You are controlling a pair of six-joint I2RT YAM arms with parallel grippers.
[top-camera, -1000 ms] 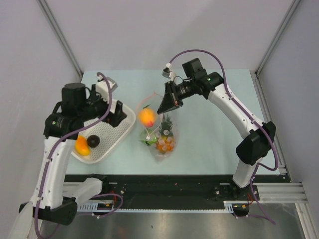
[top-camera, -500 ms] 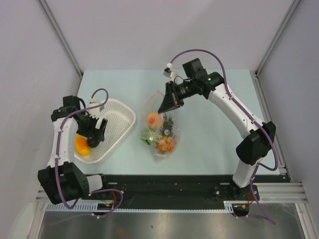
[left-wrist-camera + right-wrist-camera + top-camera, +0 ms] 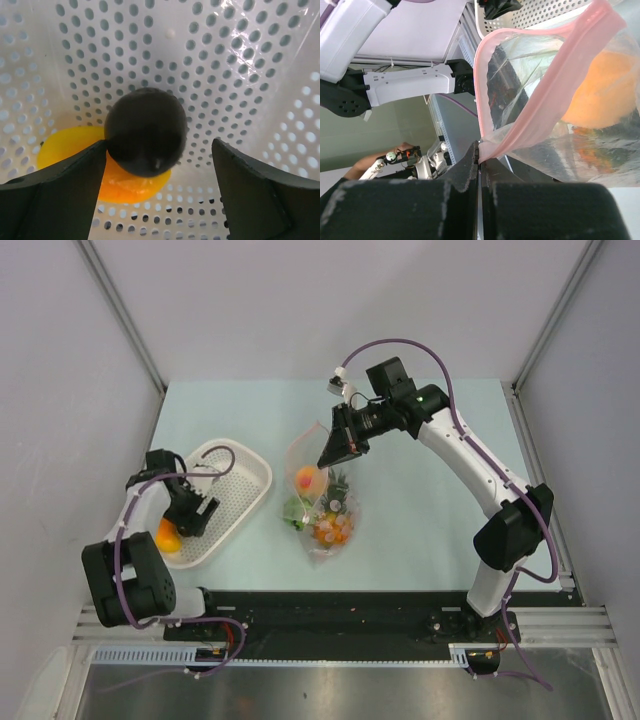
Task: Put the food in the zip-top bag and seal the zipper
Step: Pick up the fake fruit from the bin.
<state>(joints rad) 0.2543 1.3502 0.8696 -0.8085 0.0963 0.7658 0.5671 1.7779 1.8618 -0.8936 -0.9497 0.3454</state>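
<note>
Currently clear crinkly zip-top bag (image 3: 327, 525) gapes, pink zipper (image 3: 545, 95) pinched in closed right gripper (image 3: 479, 152), peach fruit (image 3: 307, 478) inside; left gripper (image 3: 159, 147) spread wide, straddling dark brown ball (image 3: 145, 130).

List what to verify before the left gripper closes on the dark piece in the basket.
1. Left gripper open: ok.
2. Dark brown round toy between its fingers: ok. The right finger stands clear of it; contact on the left side, cannot tell.
3. Orange-yellow toy fruit out of the pinch: cannot tell, it lies partly under the dark toy.
4. Right gripper shut on the thin pink zipper strip: ok.
5. Mouth of the clear crinkly zip-top bag held open: ok.
</note>
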